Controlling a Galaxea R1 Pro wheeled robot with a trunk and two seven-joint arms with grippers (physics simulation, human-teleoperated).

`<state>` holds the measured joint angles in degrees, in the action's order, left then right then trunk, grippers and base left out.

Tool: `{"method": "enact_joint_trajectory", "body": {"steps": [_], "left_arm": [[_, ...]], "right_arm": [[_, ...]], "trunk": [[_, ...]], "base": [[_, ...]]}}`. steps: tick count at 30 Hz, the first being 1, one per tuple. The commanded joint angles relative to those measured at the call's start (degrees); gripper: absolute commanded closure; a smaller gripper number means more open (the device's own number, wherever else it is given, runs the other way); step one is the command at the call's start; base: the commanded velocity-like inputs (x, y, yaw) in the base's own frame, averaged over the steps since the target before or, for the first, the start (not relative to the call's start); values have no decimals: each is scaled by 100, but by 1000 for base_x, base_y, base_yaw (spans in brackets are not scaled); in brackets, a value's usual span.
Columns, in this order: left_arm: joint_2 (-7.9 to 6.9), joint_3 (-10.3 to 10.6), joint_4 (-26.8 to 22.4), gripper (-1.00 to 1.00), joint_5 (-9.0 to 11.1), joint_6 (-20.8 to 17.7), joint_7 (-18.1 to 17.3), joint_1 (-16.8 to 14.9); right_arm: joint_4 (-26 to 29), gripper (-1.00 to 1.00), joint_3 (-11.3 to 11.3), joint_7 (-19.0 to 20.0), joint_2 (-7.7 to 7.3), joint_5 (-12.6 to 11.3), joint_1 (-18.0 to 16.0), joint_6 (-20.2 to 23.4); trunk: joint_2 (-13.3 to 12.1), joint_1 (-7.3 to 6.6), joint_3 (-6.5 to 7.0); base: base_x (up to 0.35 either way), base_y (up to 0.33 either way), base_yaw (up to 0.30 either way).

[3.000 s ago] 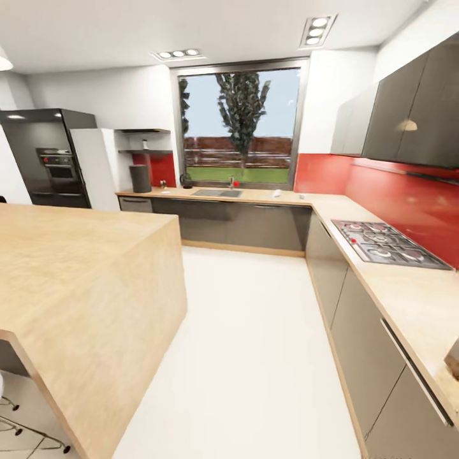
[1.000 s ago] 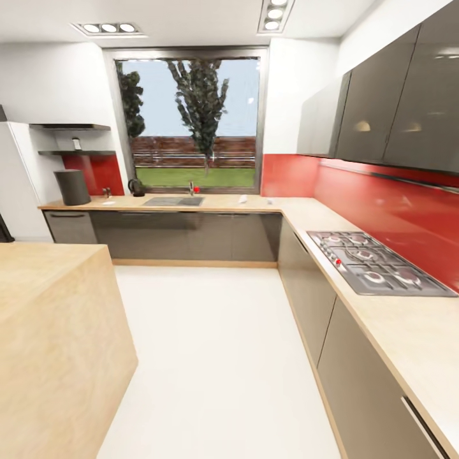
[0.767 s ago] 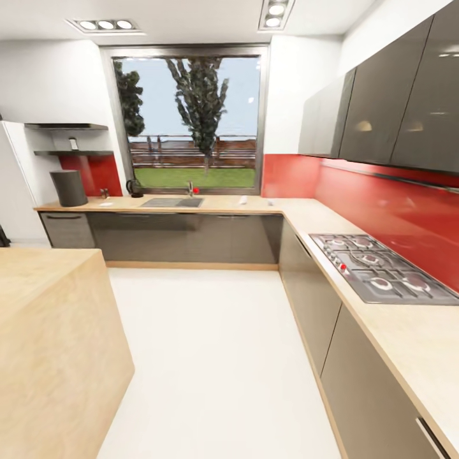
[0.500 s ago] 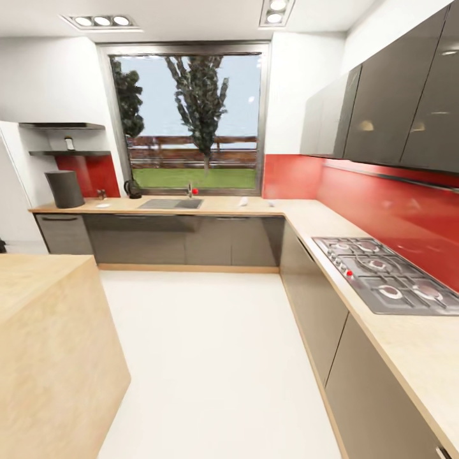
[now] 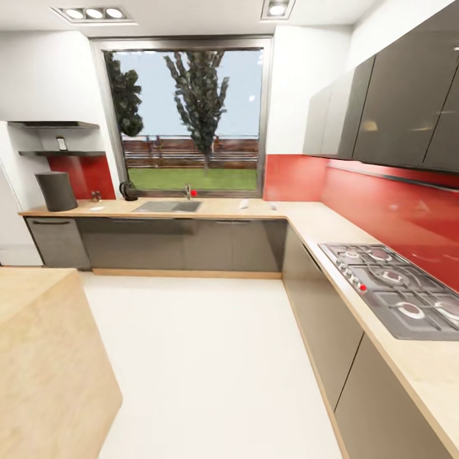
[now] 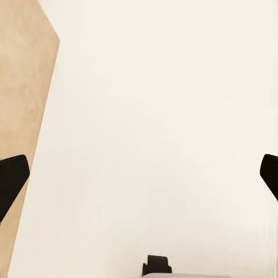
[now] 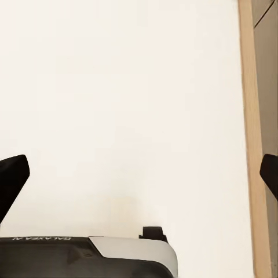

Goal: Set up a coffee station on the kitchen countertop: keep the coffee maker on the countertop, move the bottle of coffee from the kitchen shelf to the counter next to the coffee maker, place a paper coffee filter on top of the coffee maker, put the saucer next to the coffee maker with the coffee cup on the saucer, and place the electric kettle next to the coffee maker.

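head view looks down a white floor (image 5: 210,357) toward the far desk (image 5: 210,207) under the window (image 5: 191,115). the coffee maker (image 5: 56,190) stands at the far left end of that desk, already where the task wants it. above it a thin shelf (image 5: 60,153) carries a small bottle (image 5: 62,143), which i take to be the coffee, not yet brought down. the kettle (image 5: 127,190) sits further right, near the sink (image 5: 168,206), well apart from the maker. a small white piece (image 5: 97,208) lies just right of the maker; too small to tell if it is filter or saucer. more white bits (image 5: 243,204) lie right of the sink.

the left claw (image 6: 139,174) and right claw (image 7: 139,174) hang released over bare floor, tips spread wide and grasping nothing, likely tucked low for driving. an island (image 5: 38,357) stands near left, a hob (image 5: 395,287) on the right. the station looks far from finished.
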<state>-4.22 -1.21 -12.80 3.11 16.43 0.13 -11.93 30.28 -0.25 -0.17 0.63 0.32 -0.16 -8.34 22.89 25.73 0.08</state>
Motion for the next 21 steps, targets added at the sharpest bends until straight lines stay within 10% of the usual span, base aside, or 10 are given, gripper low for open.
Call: {"method": "enact_joint_trajectory", "body": {"steps": [1, 21], "left_arm": [[0, -2, 6, -100, 32, 18, -2, -2], [0, -5, 5, -100, 29, 18, 2, -5]], "right_arm": [[-5, -100, -2, -1, -1, 3, -1, -18], [-11, -100, -1, -1, -71, 3, -1, -18]], "trunk": [[3, 5, -2], [3, 5, -2]], "base": [[336, 0, 0], [336, 46, 0]]}}
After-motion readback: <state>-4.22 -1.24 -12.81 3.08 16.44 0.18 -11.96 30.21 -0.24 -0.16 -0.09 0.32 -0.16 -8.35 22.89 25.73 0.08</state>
